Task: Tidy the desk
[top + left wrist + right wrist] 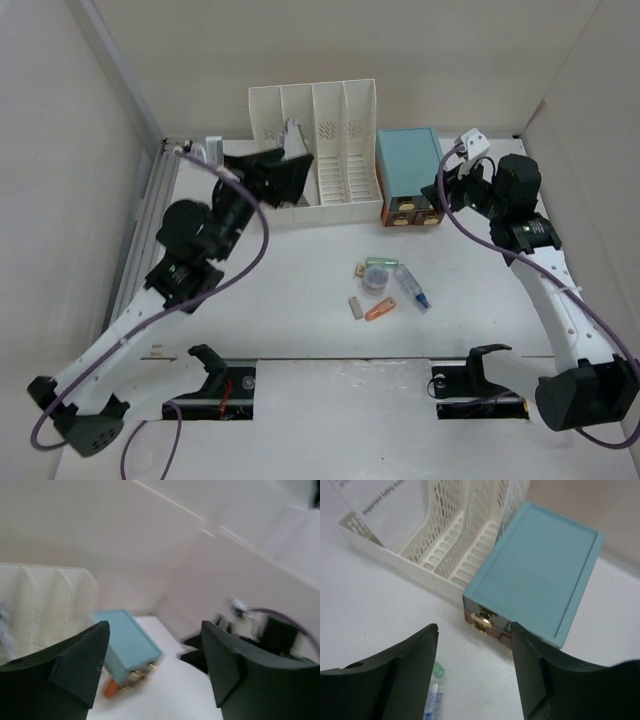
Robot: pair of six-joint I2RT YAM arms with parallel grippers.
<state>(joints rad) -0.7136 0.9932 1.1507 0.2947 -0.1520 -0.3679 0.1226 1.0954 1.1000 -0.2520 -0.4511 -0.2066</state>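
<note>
The desk (290, 300) is a white tabletop between white walls. Several small items lie at its middle: a green-capped tube (381, 263), a round container (375, 279), a clear tube with a blue tip (412, 288), an orange piece (380, 311) and a grey piece (355, 307). My left gripper (288, 172) is open and empty, held at the left end of the white file rack (320, 150). In the left wrist view the gripper (155, 630) shows blurred. My right gripper (446, 192) is open and empty, just right of the light-blue drawer box (410, 172). In its wrist view the gripper (474, 627) hovers in front of the drawers.
A sheet of paper (380, 505) stands in the rack's second slot from the left. A grey rail (150, 215) runs along the left edge. The box (540, 575) has brass handles (482, 617). The green cap (437, 669) and the clear tube (432, 700) lie near my right fingers.
</note>
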